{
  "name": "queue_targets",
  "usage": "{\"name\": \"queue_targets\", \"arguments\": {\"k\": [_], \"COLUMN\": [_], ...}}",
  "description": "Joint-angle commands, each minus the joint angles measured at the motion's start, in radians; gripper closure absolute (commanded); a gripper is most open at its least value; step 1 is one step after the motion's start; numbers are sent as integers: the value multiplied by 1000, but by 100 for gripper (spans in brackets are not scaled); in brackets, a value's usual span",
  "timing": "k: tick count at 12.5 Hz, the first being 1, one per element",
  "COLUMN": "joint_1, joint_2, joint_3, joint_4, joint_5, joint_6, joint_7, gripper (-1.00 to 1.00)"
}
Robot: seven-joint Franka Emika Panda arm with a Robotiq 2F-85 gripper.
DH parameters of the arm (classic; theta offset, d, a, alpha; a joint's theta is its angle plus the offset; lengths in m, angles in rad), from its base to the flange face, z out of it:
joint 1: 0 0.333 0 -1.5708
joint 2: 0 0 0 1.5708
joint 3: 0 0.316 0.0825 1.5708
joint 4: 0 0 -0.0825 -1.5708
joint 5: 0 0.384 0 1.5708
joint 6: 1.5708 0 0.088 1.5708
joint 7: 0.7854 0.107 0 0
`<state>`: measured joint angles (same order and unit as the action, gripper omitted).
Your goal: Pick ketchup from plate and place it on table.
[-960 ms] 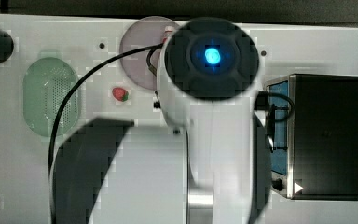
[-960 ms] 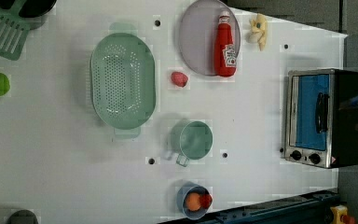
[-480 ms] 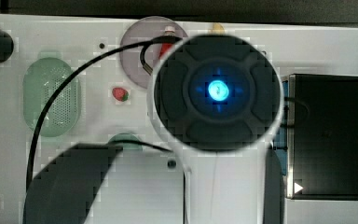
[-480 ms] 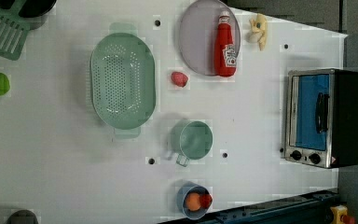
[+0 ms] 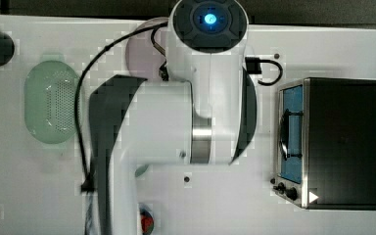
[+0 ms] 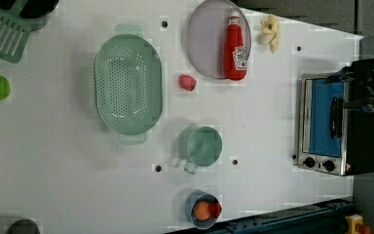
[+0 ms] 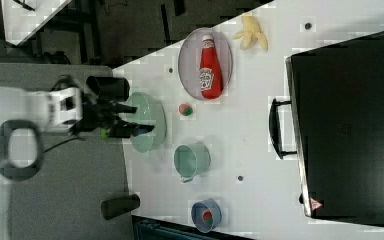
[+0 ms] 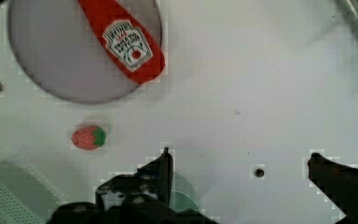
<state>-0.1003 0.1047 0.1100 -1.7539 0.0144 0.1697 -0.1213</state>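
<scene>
The ketchup (image 6: 235, 46) is a red bottle with a white cap. It lies on its side along one edge of the pale lilac plate (image 6: 205, 44), also seen in the right view as ketchup (image 7: 209, 67) on the plate (image 7: 189, 64). In the wrist view the ketchup (image 8: 127, 43) and plate (image 8: 65, 60) lie ahead of my gripper (image 8: 240, 158). Its two dark fingers stand wide apart, open, with white table (image 8: 261, 93) and part of the green cup between them. In the right view my gripper (image 7: 142, 120) hangs well clear of the bottle. The arm hides most of the plate (image 5: 141, 53) in the top view.
A strawberry (image 6: 187, 82) lies beside the plate. A green perforated basket (image 6: 128, 83), a green cup (image 6: 204, 146) and a blue bowl with a ball (image 6: 202, 210) stand farther off. A banana (image 6: 270, 31) and a toaster oven (image 6: 333, 124) sit toward the left view's right.
The arm's head has swung toward the top view's upper edge, over the plate end. The dark gripper has come back in at the left view's right edge. The ketchup has not moved.
</scene>
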Motion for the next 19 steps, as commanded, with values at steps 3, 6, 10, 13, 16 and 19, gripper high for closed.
{"name": "queue_targets", "arguments": {"k": [3,6,10,13,16,19], "joint_1": [12,16,27,39,44,46], "joint_2": [136,234,351,432,501,566], "joint_3": [16,16,16,16,14,12], "joint_4": [5,5,6,8,9,11], "joint_5": [0,-1,-2,-6,-10,-27], "joint_6": [157,311,491,571,654,749], "joint_7": [-275,-447,-594,-594,-594,-594], "gripper": [-100,-100,-100,-100,-100,-100]}}
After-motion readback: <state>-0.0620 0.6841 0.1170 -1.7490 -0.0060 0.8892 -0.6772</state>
